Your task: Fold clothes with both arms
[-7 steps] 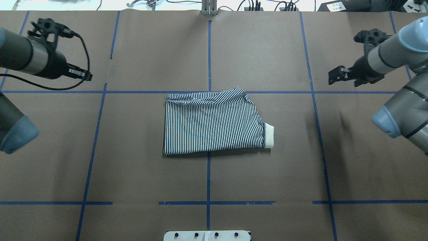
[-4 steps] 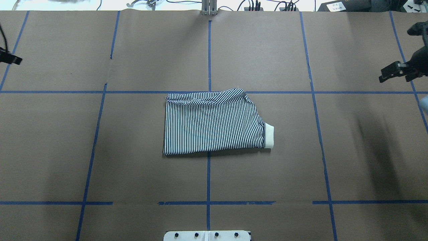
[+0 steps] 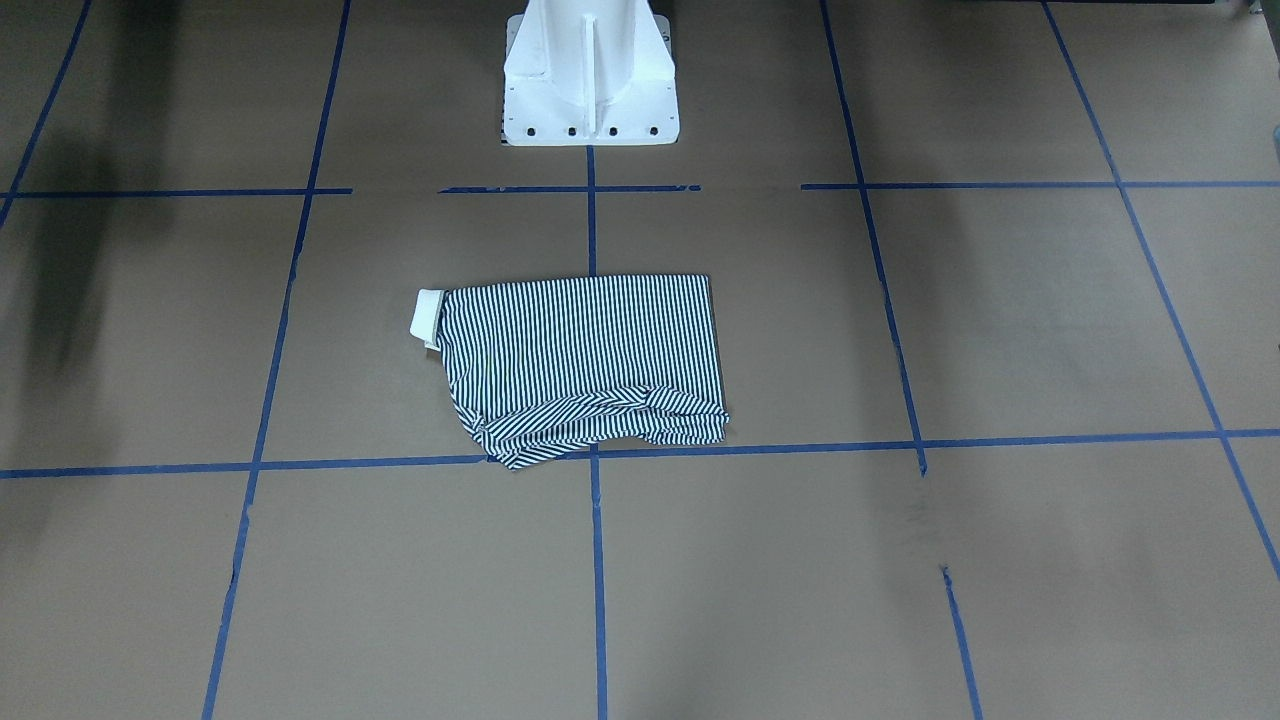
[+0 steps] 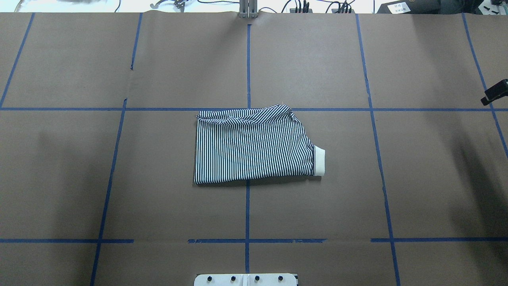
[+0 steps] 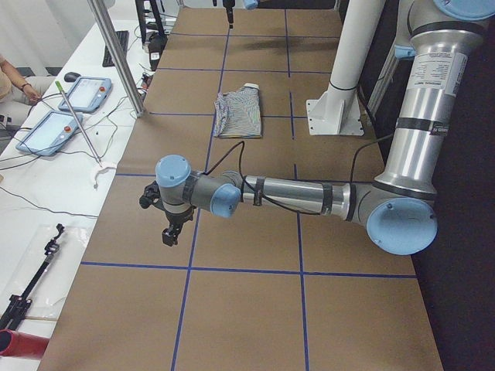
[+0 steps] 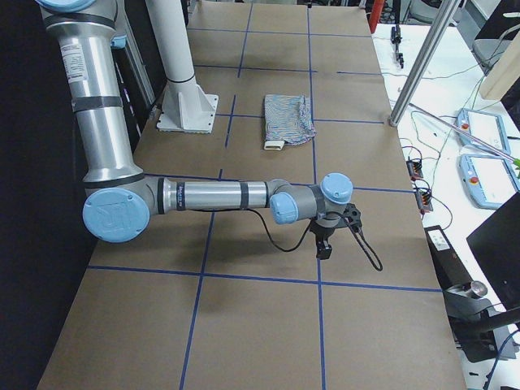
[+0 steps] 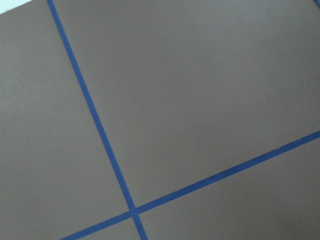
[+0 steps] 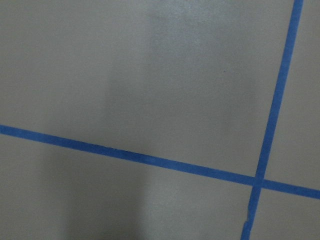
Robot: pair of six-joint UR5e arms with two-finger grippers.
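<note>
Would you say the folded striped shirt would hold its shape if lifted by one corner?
Probably not: the striped shirt looks floppy, its far edge already rumpled, so the layers would likely unfold. It seems thin and light, lying flat.

Overhead and front cameras face oppositely over the shirt (image 4: 254, 149); wrist cameras seemingly look down at the table (image 7: 200, 100).

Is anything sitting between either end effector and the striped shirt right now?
Nothing visible does. Only the brown paper-covered table, with blue tape lines, lies between the folded navy-and-white striped polo shirt and the left end effector or right end effector, both out near the table's ends.
</note>
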